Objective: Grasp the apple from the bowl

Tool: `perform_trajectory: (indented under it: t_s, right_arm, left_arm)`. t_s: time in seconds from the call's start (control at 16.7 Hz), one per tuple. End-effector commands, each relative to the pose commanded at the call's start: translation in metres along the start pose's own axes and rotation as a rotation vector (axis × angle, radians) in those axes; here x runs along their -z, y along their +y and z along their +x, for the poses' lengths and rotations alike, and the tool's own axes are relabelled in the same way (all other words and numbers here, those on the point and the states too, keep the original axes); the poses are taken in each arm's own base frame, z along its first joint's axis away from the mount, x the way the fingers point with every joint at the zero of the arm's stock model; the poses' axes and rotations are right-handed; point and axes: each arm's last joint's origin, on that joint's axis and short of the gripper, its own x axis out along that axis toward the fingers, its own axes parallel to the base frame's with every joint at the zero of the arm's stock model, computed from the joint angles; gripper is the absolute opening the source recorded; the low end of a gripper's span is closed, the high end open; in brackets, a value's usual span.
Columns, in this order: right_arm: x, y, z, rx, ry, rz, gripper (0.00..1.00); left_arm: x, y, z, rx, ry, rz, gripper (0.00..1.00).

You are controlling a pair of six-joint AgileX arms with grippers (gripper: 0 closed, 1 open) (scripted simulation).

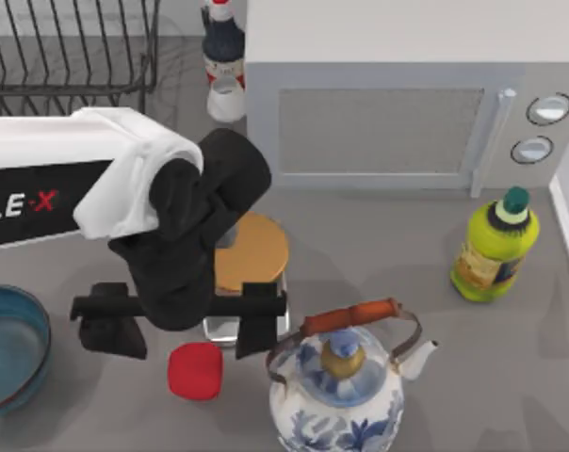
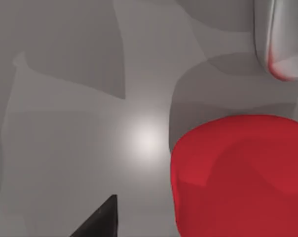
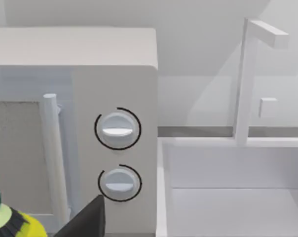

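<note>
the left gripper (image 1: 183, 330) is hovering with its fingers spread wide, just above the apple (image 1: 195, 370), which is lying on the table (image 1: 492, 377) at the gripper's 5 o'clock. the bowl (image 1: 7, 348) is sitting well apart at 9 o'clock, and the apple is resting outside it.

Microwave (image 1: 398, 104) at back with 2 dials, wire rack (image 1: 73, 47) back left, dark bottle (image 1: 223, 42) between them. Yellow-green bottle (image 1: 495, 247) right. Blue-white kettle (image 1: 346, 391) front, beside gold-plated scale (image 1: 256, 254). White sink (image 3: 233, 192) beside microwave.
</note>
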Motion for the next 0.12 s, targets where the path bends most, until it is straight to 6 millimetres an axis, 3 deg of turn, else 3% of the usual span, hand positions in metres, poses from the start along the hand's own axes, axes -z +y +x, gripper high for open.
perform_trajectory:
  t_s: [0.12]
  right_arm:
    - [0.0, 0.0, 0.0, 0.0, 0.0, 0.0, 1.0]
  left_arm:
    - [0.0, 0.0, 0.0, 0.0, 0.0, 0.0, 1.0]
